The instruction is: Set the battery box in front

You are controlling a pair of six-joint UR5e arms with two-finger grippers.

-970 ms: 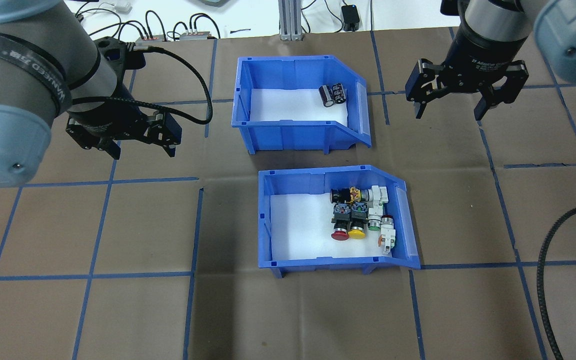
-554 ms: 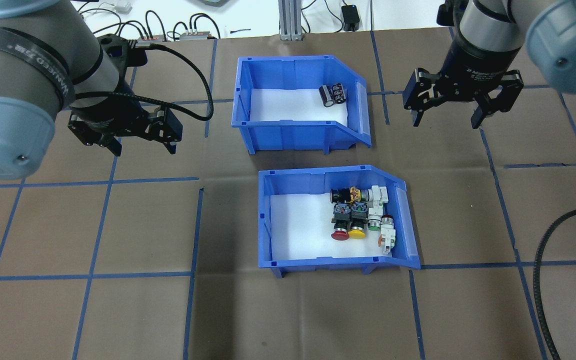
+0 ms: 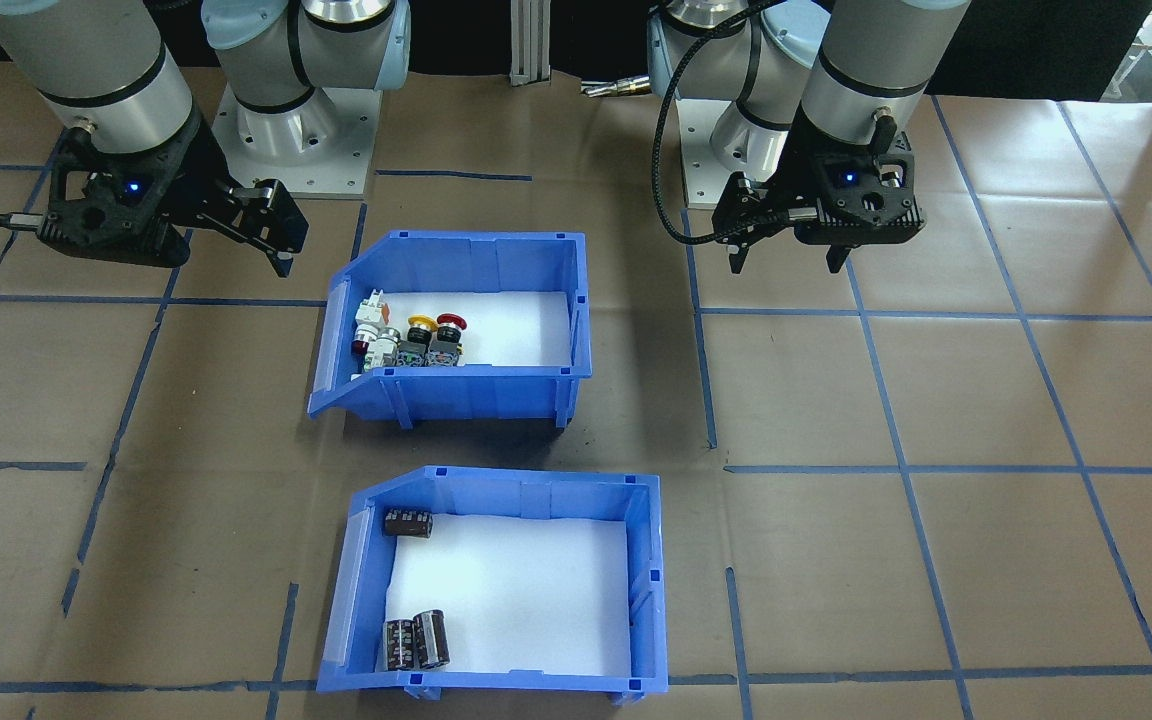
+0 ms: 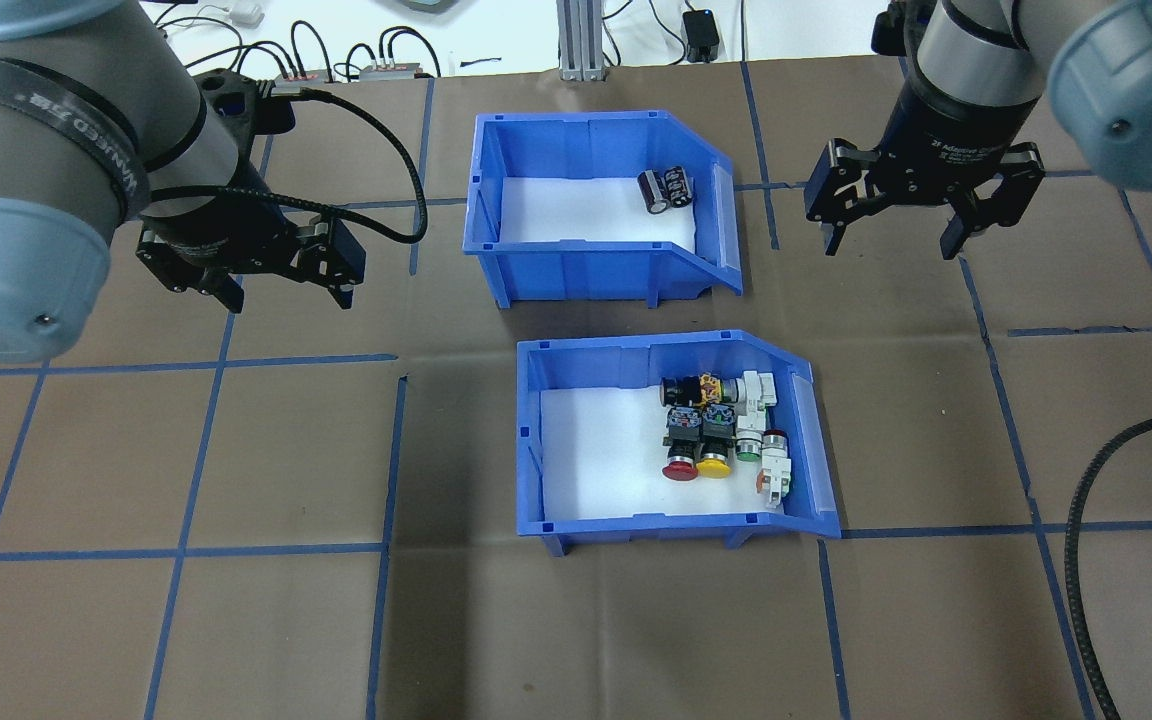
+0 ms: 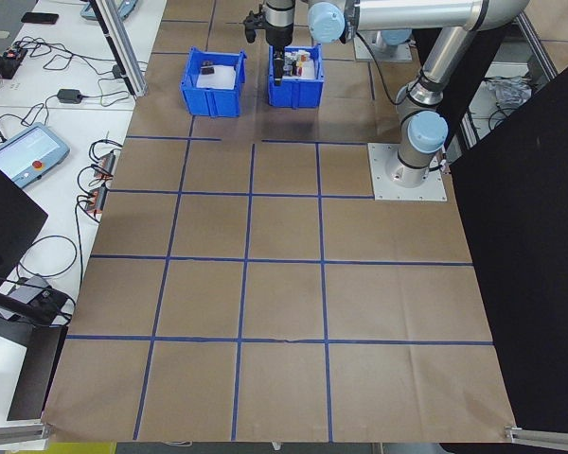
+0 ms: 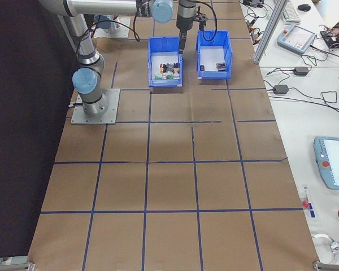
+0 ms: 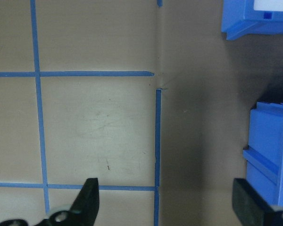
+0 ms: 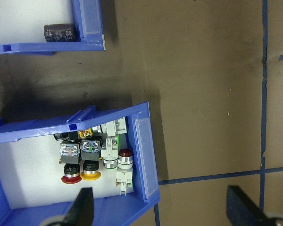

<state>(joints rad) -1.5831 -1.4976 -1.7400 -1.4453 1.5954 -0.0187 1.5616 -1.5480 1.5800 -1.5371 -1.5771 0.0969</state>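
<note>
Brown table (image 4: 236,620): battery box (image 4: 576,260) holds cylinders (image 4: 664,189); other bin (image 4: 556,520), switches (image 4: 721,425).

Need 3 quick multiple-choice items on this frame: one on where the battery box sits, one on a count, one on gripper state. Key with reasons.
1. Where is the battery box relative to the switch box?
A. Farther from the robot
B. Nearer the robot
C. Stacked on top of it

2. How many dark cylinders lie in the battery box?
A. One
B. Three
C. Five

3. What state are the left gripper and right gripper in?
A. Both shut on a box
B. Left shut, right open
C. Both open, holding nothing

Key:
1. A: in the front-facing view it sits at the bottom, away from the robot's base at the top.
2. B: the front-facing view shows one cylinder alone and a pair.
3. C: in both wrist views the fingers stand wide apart over the table, gripping nothing.
</note>
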